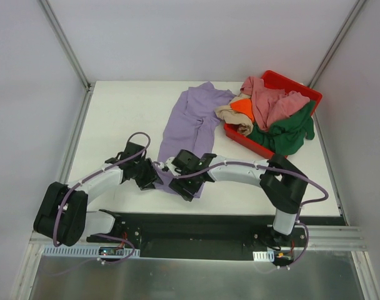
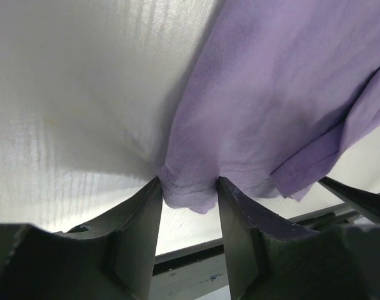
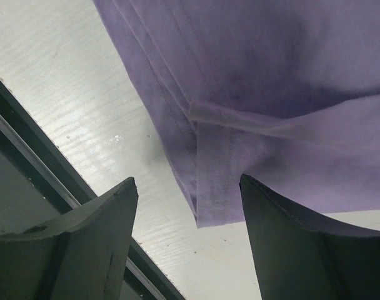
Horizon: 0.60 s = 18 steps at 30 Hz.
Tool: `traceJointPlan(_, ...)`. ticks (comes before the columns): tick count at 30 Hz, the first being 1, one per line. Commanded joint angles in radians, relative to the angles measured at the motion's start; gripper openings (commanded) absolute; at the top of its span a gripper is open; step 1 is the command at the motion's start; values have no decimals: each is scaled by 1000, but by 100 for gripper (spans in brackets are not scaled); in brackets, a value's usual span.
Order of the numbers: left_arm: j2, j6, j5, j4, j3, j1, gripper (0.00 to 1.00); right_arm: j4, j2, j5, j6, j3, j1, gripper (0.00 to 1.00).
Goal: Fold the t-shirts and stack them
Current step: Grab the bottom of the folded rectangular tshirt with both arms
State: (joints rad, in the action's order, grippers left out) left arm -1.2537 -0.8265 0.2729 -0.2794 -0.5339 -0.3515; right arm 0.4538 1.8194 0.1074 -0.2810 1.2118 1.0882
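The lavender purple short-sleeved cloth t-shirt [image 1: 196,122] lies spread lengthwise on the white table [image 1: 124,115], running from beside the bin at the far end down to the near edge. Its near hem is lost under both claws in the top view. Up close, the left gripper [image 2: 189,187] stands over one hem corner. Its two fingers are drawn in narrow and bunched cloth fills the gap and touches both, but whether that is a firm pinch, I cannot tell. The right gripper [image 3: 187,187] is plainly wide apart, holding nothing. The stitched hem edge sits partly between its fingers, and the cloth runs behind one finger, where it is hidden. Both wrist views cut the lavender shirt [image 2: 271,94] off at the frame, so only folds and seams of it [image 3: 271,75] show there. Out to the far right sits the red plastic bin [image 1: 291,82], with four more shirts tangled in it. They are dusty pink [image 1: 271,103] on top, orange [image 1: 243,107], beige [image 1: 229,114] spilling over the left rim, and dark green [image 1: 290,132] hanging over the near rim. How they overlap underneath is hard to make out. The count is five shirts, one bin and two arms, with the left claw [image 1: 147,176] and the right claw [image 1: 187,181] nearly side by side.
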Motion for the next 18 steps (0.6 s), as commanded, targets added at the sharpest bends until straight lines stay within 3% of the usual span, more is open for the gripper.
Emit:
traceJointPlan(1,-47,3,-6,14,20,5,40,36,-19,-28,-3,-35,32,69)
traceJointPlan(4,-61,6,-9,17,28,6,29,39,-20,-58,3,-52,44,69)
traceJointPlan(7,-58,7,-11,19,35,6,4,40,-22,-101,20,-64,52,66)
traceJointPlan(8,-53,6,-17,17,37,6,0,42,-23,-135,22,-70,58,65)
traceJointPlan(10,-44,-2,-26,16,43,5,0,31,-29,-182,20,-84,73,60)
traceJointPlan(18,106,-33,-55,-30,98,6,0,25,-2,-239,55,-81,145,17)
